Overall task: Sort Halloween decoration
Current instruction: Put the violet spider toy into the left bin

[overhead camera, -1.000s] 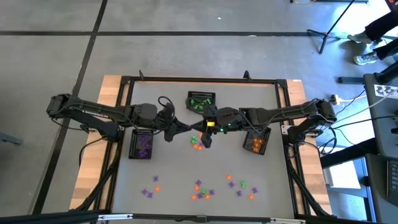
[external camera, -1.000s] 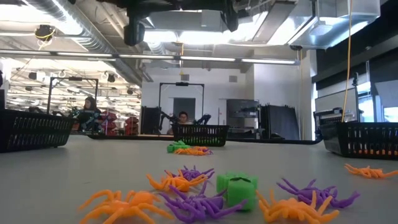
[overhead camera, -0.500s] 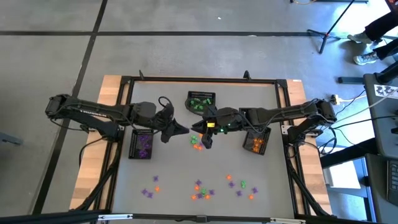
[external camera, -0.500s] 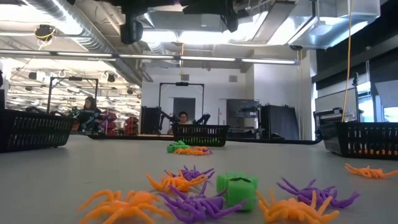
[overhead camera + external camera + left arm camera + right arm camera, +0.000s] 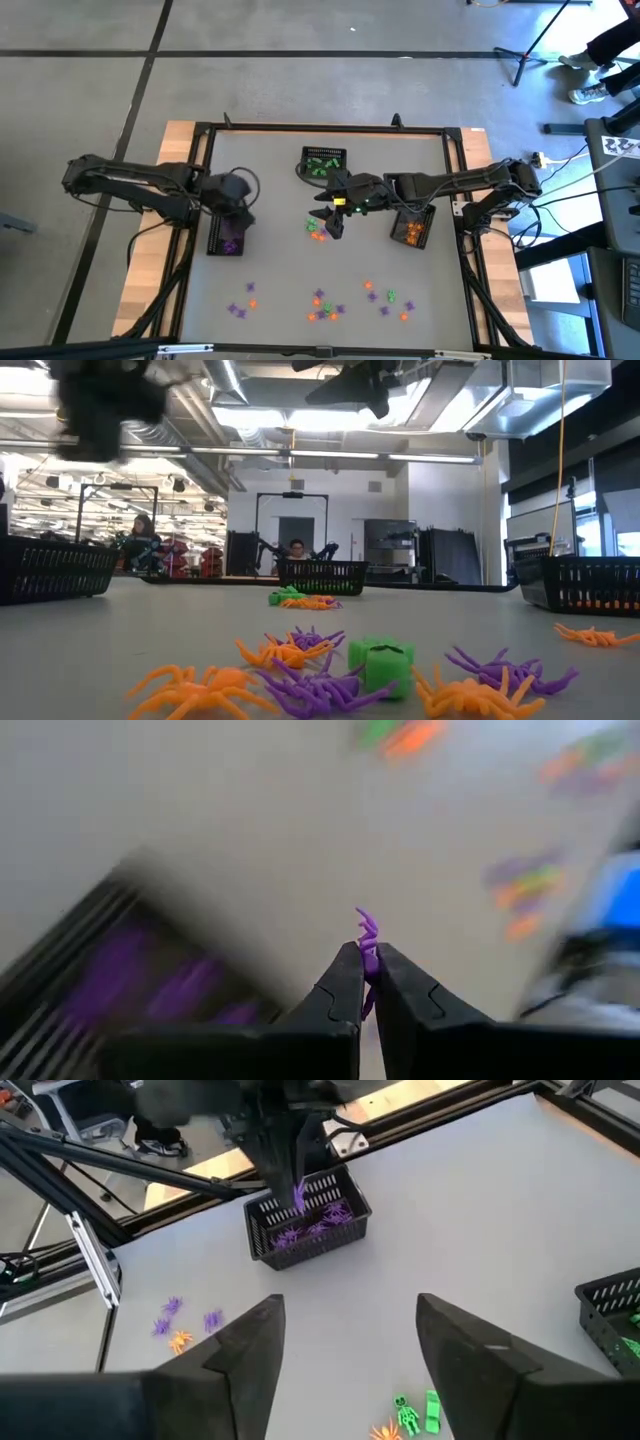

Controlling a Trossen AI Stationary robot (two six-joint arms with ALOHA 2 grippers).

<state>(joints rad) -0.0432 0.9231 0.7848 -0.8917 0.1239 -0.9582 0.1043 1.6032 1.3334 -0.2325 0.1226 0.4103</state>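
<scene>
My left gripper (image 5: 242, 212) hangs over the black basket of purple trinkets (image 5: 228, 236) at the table's left, shut on one purple trinket (image 5: 368, 942). The right wrist view shows that trinket (image 5: 298, 1194) above the same basket (image 5: 308, 1226). Over the table's middle my right gripper (image 5: 345, 1350) stands open and empty, above a small pile of green and orange trinkets (image 5: 317, 230). More purple, orange and green trinkets (image 5: 325, 305) lie scattered along the near edge. My left gripper pinches the purple trinket between its two fingertips (image 5: 347, 970). One thin purple limb (image 5: 366, 923) sticks out past the tips. The fingers slant steeply down from the left side, and the trinket is clear of the table and above the basket.
A black basket with green trinkets (image 5: 323, 163) stands at the far middle. Another with orange ones (image 5: 413, 231) sits under my right arm. In the low view, spiders and a green block (image 5: 380, 663) lie close by. Bare table lies between the baskets and the near scatter.
My left gripper has drawn back from the table's middle toward the left edge and tipped downward, carrying the purple trinket to above the purple basket. My right gripper has stayed in place over the middle pile and opened.
</scene>
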